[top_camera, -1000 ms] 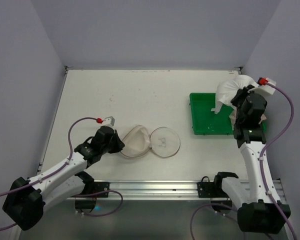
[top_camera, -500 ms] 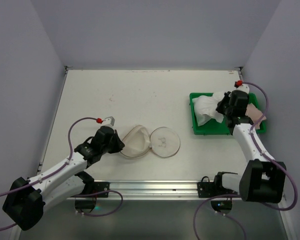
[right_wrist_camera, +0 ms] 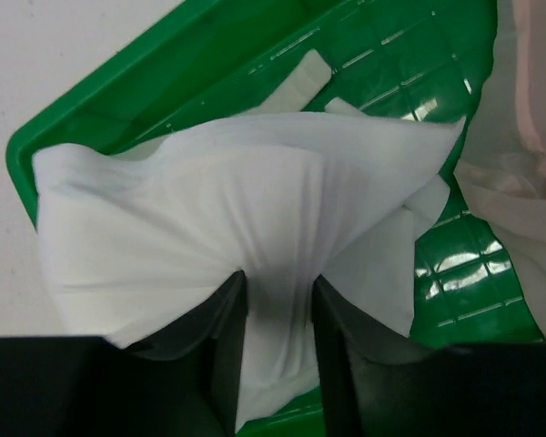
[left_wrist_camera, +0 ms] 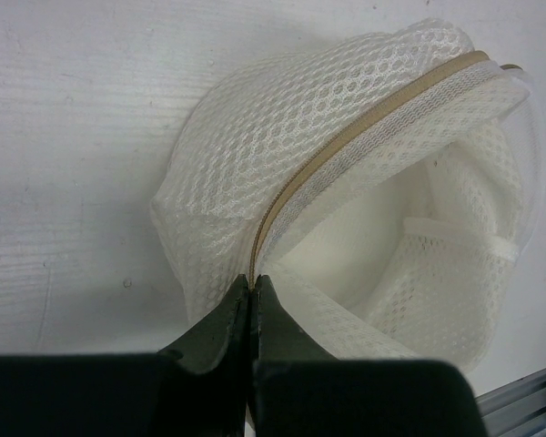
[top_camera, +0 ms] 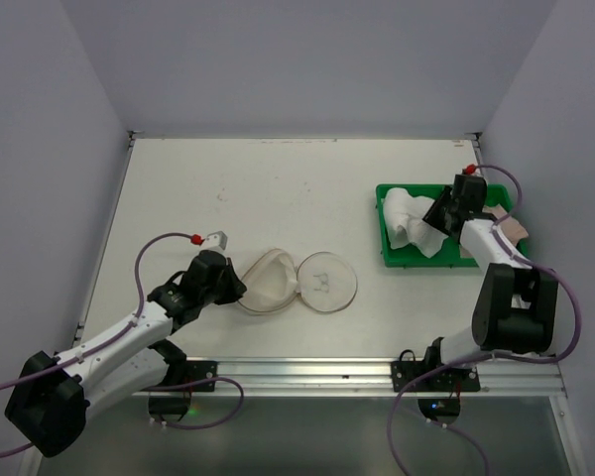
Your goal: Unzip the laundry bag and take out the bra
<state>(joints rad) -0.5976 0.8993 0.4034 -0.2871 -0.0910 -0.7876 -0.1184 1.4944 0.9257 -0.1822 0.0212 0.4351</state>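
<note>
Two claws are engaged. The left claw (left_wrist_camera: 252,282) is pinched tight on the beige zip rim of the laundry bag (top_camera: 278,281), which lies unzipped on the worktop (top_camera: 228,178) and extends rightward from the claw. Farther off, the right claw (right_wrist_camera: 275,296) is clamped on the bunched white bra (right_wrist_camera: 200,200), low in the green tray (top_camera: 402,261). Release appears to be next.

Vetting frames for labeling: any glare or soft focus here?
Right wrist: white glare patches on the green tray's glossy floor, white garment evenly lit. Left wrist: laundry bag mesh crisp, left gripper dark and soft-edged. Top external: even light, faint shadows.
</note>
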